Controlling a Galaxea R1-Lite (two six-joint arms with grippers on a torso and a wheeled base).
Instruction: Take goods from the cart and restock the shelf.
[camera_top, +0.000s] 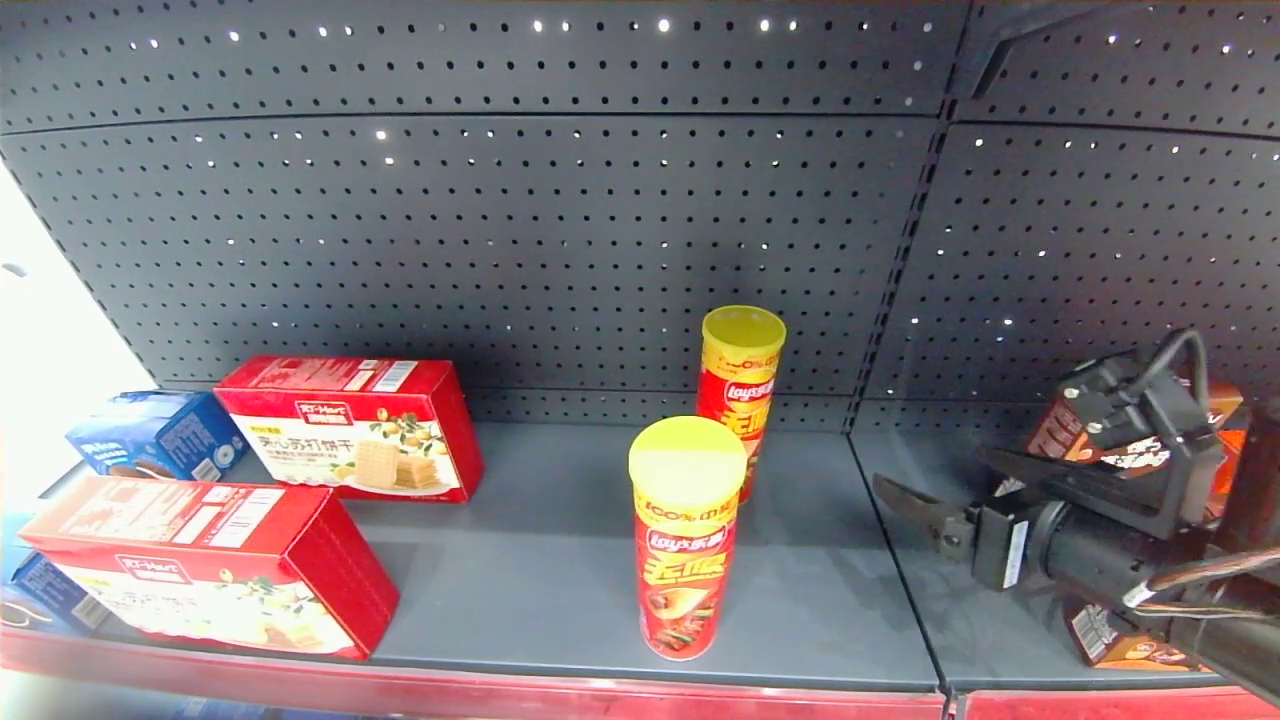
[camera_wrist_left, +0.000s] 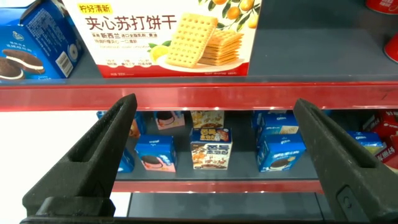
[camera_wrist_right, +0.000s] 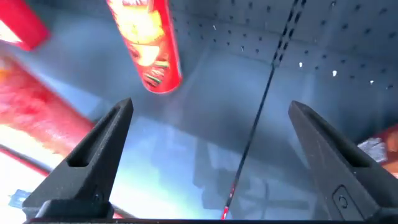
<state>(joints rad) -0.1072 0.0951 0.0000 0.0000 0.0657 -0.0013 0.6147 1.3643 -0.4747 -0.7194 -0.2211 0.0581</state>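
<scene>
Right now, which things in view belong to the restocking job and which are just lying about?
Job in hand, likely:
front chip can
rear chip can
shelf
right claw, open
left claw, open

Lying about:
near red cracker box
far red cracker box
blue cookie box
brown packs behind the right arm
small boxes on the lower shelf

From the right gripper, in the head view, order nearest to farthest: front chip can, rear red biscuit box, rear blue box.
1. front chip can, mid-shelf, left of the right gripper.
2. rear red biscuit box, farther left.
3. rear blue box, far left.
</scene>
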